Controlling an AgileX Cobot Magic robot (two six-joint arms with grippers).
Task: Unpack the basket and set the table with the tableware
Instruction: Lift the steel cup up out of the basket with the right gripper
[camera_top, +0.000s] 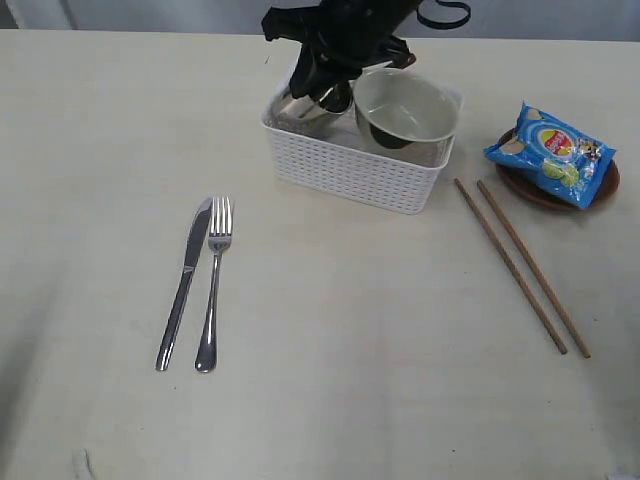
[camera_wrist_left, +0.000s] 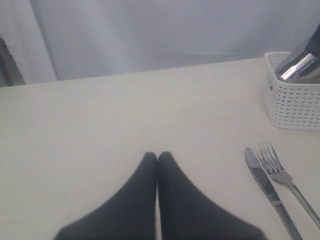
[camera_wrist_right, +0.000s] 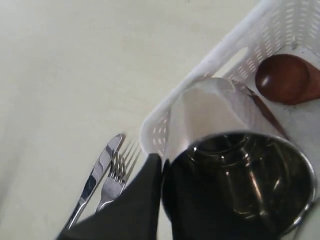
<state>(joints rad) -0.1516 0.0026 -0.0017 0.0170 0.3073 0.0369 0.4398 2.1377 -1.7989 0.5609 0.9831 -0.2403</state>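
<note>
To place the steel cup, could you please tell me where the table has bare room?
Widest bare stretch: between the fork and the chopsticks, in front of the basket; also left of the knife. Crowded: far right, snack bag on the plate.

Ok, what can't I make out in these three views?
- Exterior view: black arm covers most of the shiny steel cup in the white lattice plastic basket.
- Exterior view: blue snack bag hides most of the dark brown round plate.
- Right wrist view: handle of the reddish-brown wooden spoon cut off by the frame edge.
- Left wrist view: frame edge cuts off the basket.
</note>
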